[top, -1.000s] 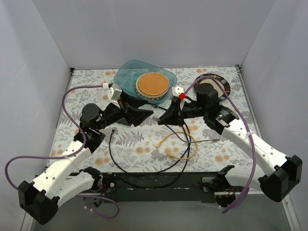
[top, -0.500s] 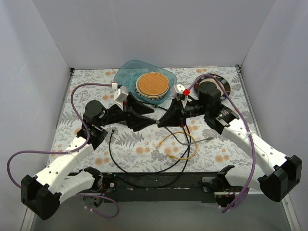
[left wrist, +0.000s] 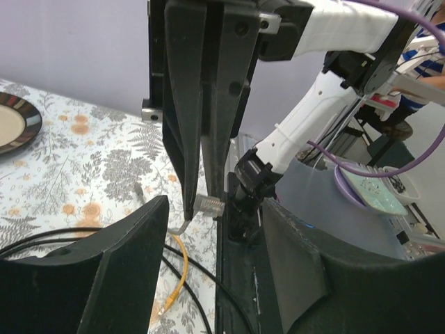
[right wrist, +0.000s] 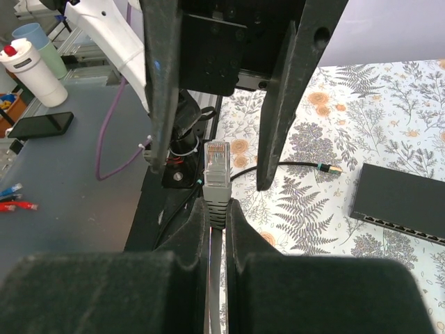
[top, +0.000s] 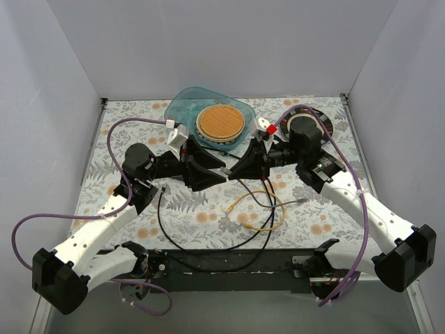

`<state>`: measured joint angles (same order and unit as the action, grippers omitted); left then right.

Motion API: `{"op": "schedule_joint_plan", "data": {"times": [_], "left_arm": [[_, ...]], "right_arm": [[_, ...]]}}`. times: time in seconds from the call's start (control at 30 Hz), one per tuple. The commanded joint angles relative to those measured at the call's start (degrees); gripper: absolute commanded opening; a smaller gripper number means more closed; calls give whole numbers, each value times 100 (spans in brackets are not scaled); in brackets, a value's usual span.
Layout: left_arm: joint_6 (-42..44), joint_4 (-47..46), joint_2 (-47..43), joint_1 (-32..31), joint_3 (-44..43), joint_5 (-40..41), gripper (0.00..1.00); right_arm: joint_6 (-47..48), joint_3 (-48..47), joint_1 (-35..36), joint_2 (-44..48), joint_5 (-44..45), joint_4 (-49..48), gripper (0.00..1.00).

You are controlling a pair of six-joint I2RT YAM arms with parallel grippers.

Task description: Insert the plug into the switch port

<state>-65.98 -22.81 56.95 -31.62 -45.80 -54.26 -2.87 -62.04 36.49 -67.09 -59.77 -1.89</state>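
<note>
Now clamping the plug (right wrist: 217,156) nose-forward in the right claw (right wrist: 217,203), probably to keep its tip free for entry. Facing the left claw (top: 212,170), spread wide and empty, perhaps for a handover. Leaving the switch (right wrist: 400,202) flat on the worktop (right wrist: 348,118), sockets exposed, apart from both. Versus a second ago, drawn closer together.

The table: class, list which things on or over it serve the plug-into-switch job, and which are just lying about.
For the job: plug; switch; right tool, holding the plug by its grey boot; left tool, open, facing it.

Lying about: teal dish; cork mat in it; dark-rimmed plate; yellow cable; black cables.
</note>
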Motion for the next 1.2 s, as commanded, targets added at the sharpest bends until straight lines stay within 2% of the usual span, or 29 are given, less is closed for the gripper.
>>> {"op": "schedule_joint_plan", "data": {"times": [0.0, 0.17, 0.3, 0.57, 0.6, 0.63, 0.67, 0.7, 0.8, 0.83, 0.93, 1.0, 1.17], "left_arm": [[-345, -681, -61, -11, -25, 21, 57], [-346, -752, 26, -55, -43, 30, 52], [-294, -743, 149, -125, -139, -85, 34], [84, -251, 282, -310, -298, 135, 32], [102, -224, 290, -310, -298, 161, 29], [102, -215, 299, -319, -298, 196, 11], [94, -215, 291, -319, -307, 266, 3], [68, -215, 282, -319, -307, 319, 0], [-126, -224, 229, -328, -315, 723, 0], [-248, -259, 177, -328, -307, 793, 0], [-433, -93, 89, -328, -342, 1557, 0], [-565, 13, -8, -328, -359, 2152, 0], [-925, 996, 0, -336, -719, 3385, 0]], "right_arm": [[-91, -19, -19, -50, -79, -250, 1], [-117, -36, -19, -102, -70, -250, 1], [-152, -54, -28, -164, -70, -294, 1], [-275, -98, -28, -217, -53, -444, 1], [-284, -89, -19, -208, -44, -452, 1], [-293, -89, -28, -208, -35, -453, 1], [-301, -89, -28, -199, -26, -453, 2], [-301, -80, -19, -199, 43, -435, 4], [-135, -141, -19, -120, 629, -41, 33], [-82, -220, -19, -77, 833, 100, 48], [68, -308, -10, 178, 1809, 522, 62], [94, -370, -10, 389, 2579, 672, 65], [270, -370, 208, 723, 3593, 673, 67]]}}
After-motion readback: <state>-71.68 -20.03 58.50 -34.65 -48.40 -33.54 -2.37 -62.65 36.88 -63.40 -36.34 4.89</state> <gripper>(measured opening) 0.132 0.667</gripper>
